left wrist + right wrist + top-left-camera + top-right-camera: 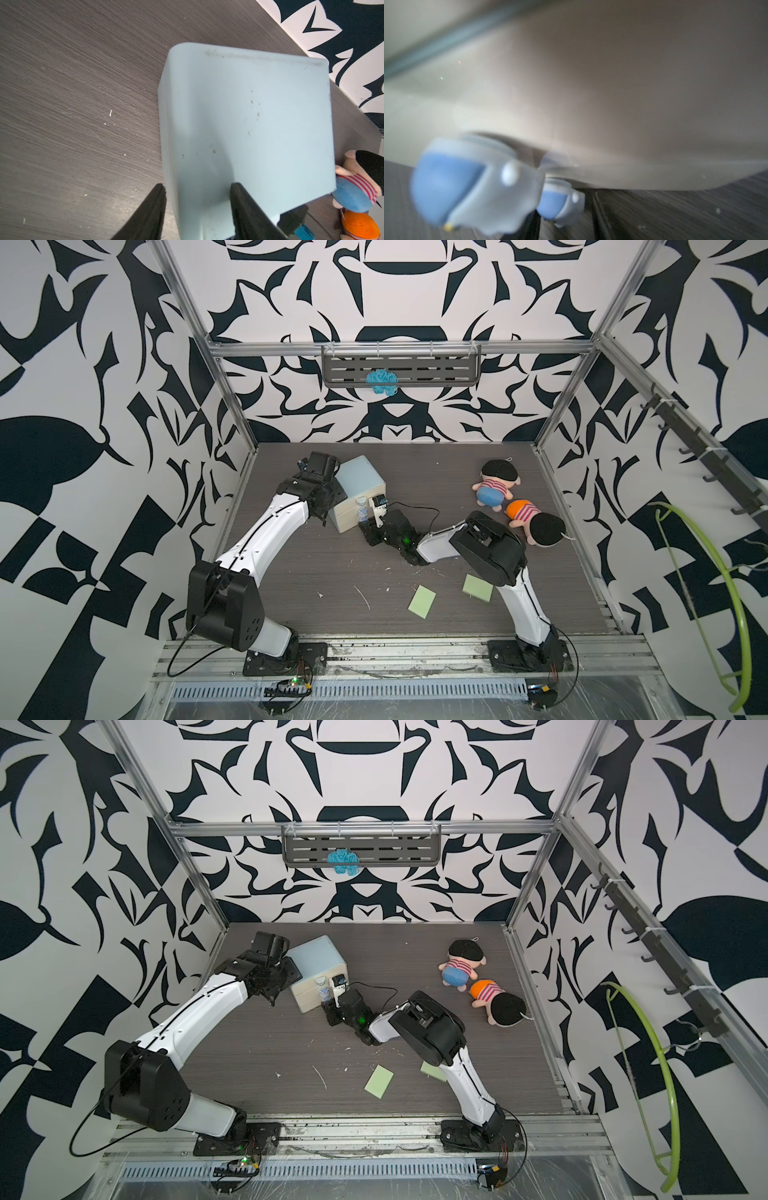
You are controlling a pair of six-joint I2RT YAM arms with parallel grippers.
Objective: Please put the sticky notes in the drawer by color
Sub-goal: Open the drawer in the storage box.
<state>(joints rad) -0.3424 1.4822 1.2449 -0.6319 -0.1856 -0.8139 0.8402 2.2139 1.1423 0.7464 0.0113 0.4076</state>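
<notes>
The drawer point(358, 481) is a pale blue chest with a cream front and bluish knobs point(363, 506), standing at the table's back left. My left gripper point(197, 187) is open and straddles the chest's left edge, one finger point(153, 207) beside its wall and the other over its top. My right gripper point(367, 530) sits low at the front, by the lowest knob. The blurred right wrist view shows two knobs point(467, 187) very close and no clear fingers. Two light green sticky notes point(422, 600) point(478, 585) lie flat near the front; the right arm partly covers one point(432, 1071).
Two plush dolls point(496, 485) point(536, 522) lie at the table's back right. A grey shelf point(401, 369) with a blue woolly ball hangs on the back wall. A green hanger point(706, 572) hangs outside the right frame. A black cable point(415, 506) loops off the right wrist.
</notes>
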